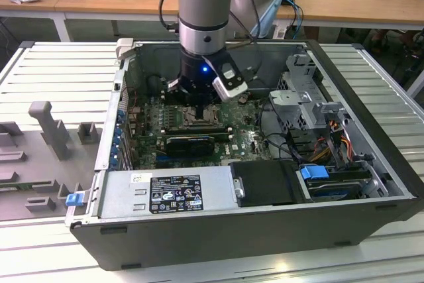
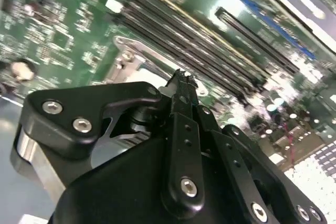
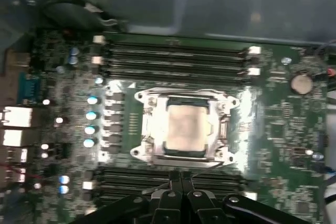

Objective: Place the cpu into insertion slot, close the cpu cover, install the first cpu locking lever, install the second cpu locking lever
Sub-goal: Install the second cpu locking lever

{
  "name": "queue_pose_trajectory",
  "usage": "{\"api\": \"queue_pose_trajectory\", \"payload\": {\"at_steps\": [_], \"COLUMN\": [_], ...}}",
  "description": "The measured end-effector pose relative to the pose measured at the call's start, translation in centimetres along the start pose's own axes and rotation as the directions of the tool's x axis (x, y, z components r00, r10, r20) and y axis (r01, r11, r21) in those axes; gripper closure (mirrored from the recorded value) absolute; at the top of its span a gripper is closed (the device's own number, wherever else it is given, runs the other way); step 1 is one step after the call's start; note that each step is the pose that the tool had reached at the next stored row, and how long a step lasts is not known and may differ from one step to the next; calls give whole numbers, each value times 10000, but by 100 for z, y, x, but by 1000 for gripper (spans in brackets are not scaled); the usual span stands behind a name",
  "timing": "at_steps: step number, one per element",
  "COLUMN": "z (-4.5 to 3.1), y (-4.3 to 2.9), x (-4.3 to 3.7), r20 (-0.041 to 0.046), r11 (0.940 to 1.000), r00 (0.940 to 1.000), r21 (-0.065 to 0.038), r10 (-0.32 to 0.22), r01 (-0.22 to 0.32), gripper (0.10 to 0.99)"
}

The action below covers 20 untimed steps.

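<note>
Hanging inside the open computer case (image 1: 371, 183), the arm is holding its gripper (image 2: 182, 81) low over the green board (image 1: 238, 138), with the fingertips pressed together and pinching nothing, as both wrist views are showing. The cpu (image 3: 185, 128) is sitting flat in the insertion slot (image 3: 223, 129), its pale face showing up through the window of the cpu cover (image 3: 152, 129), which is lying down over the socket. The gripper is hovering just beside one edge of that socket, between it and a bank of long black memory slots (image 3: 121, 179); another bank is running along the socket's far side. In the exterior view, a grey power supply (image 1: 165, 190) is lying along the near wall of the case.
</note>
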<state>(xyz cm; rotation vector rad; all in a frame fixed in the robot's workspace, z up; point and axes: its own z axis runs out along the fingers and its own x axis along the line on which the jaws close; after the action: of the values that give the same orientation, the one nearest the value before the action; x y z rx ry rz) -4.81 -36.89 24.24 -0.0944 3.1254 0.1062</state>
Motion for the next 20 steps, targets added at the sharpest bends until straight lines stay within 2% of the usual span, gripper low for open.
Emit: {"api": "queue_pose_trajectory", "payload": {"at_steps": [3,14,15,16,18,19,20], "z": [29,251,254,256,255,254,253], "y": [-5,-19,-24,-31,-81,-99,-113], "x": [69,104,109,115,145,152,154], "r20": [3,1,3,10,41,52,58], "r11": [10000,10000,10000,9998,9976,9962,9953], "r00": [10000,10000,10000,10000,10000,10000,10000], "r21": [-21,-35,-98,-213,-691,-870,-963], "r10": [2,-1,-4,-2,6,9,12], "r01": [-2,1,4,3,-3,-5,-6], "gripper": [980,980,980,980,980,980,980]}}
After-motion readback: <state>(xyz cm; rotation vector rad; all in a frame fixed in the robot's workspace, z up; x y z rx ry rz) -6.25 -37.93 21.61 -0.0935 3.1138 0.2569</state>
